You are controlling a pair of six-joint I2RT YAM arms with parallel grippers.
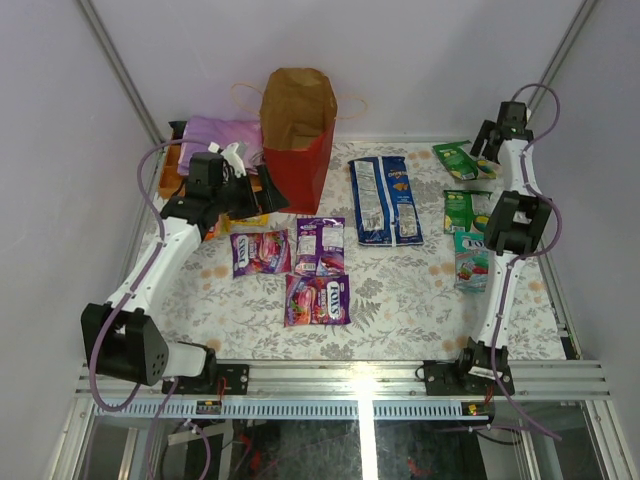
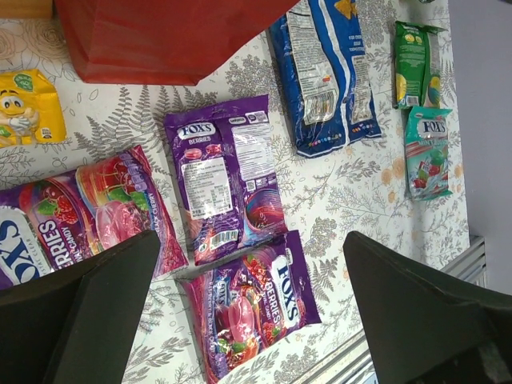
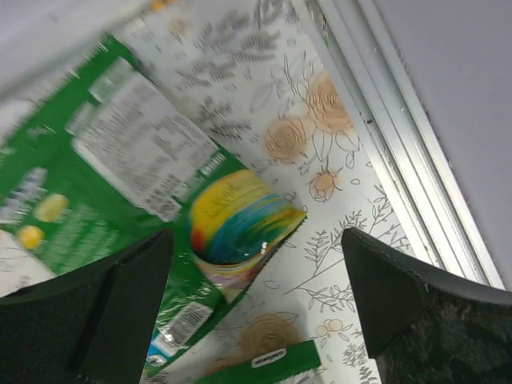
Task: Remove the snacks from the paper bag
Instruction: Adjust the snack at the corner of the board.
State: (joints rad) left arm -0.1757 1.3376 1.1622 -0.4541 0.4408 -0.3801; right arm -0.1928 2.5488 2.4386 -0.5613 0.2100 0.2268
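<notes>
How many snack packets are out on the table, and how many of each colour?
purple packets: 3
green packets: 2
teal packet: 1
blue chip bag: 1
yellow packet: 1
Total in view: 8

The tall red paper bag [image 1: 298, 150] stands up, top open, just beside the left gripper [image 2: 250, 240], three purple snack packs [image 1: 318, 246] lie flat under that gripper, the long blue chip bag [image 1: 385, 200] lies flat between both grippers, and a green pack [image 1: 458, 160] lies under the right gripper [image 3: 256, 236].
</notes>
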